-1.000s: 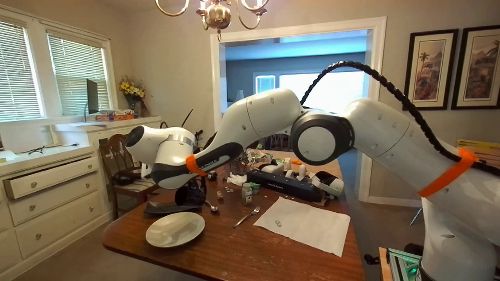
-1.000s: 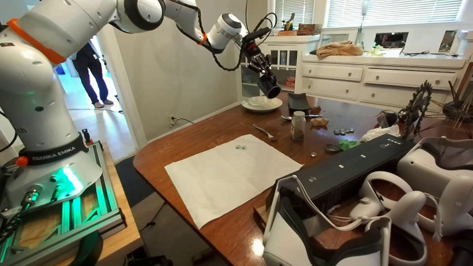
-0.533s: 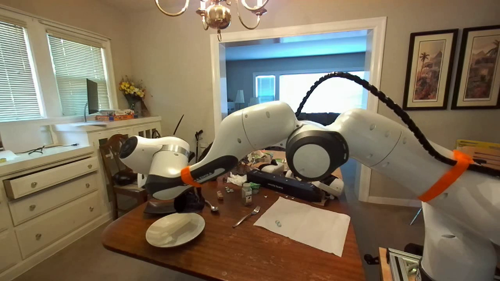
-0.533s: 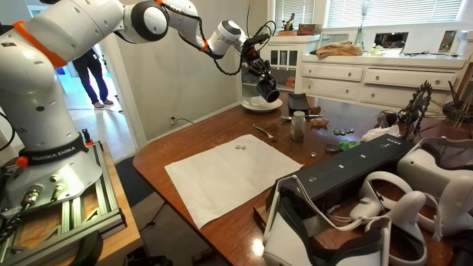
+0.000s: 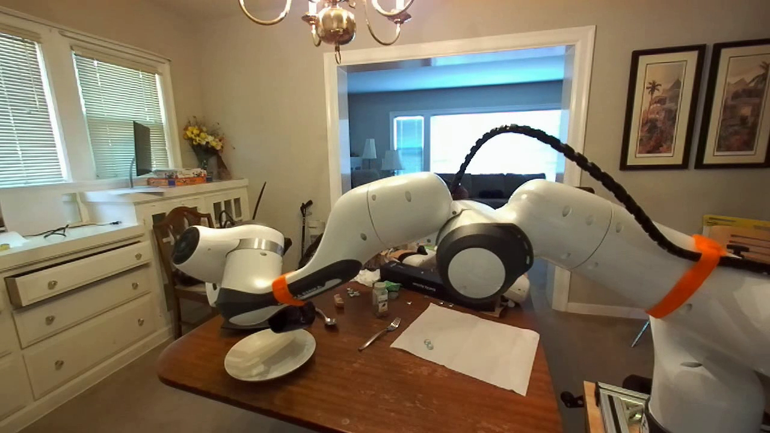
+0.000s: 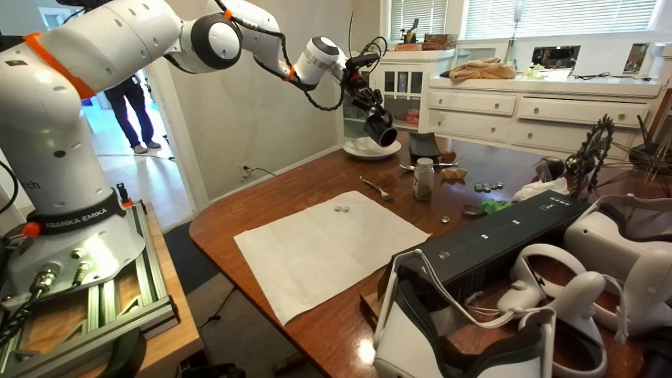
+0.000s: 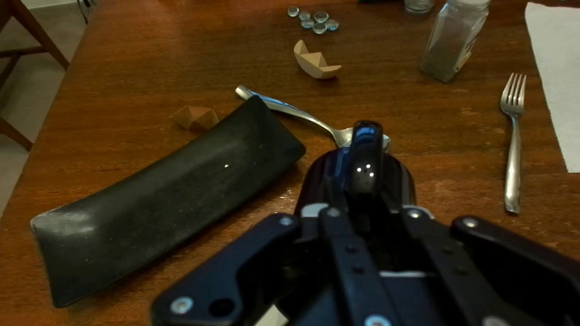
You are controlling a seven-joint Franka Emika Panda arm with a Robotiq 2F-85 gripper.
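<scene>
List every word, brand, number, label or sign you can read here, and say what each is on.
"FRANKA EMIKA": on the robot's black base collar.
"ch": on the robot's white column, apparently the end of a word.
Too small or blurred to read: the print on the long black box, the jar label, and the lettering on the dark forearm strip.

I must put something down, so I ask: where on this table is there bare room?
Bare table lies between the white plate, fork, white paper and the edge. The paper is mostly free, bearing two glassy pieces. Crowded: beside the claw holding the dark mug, with black tray and spoon; also around the long box and headsets.
</scene>
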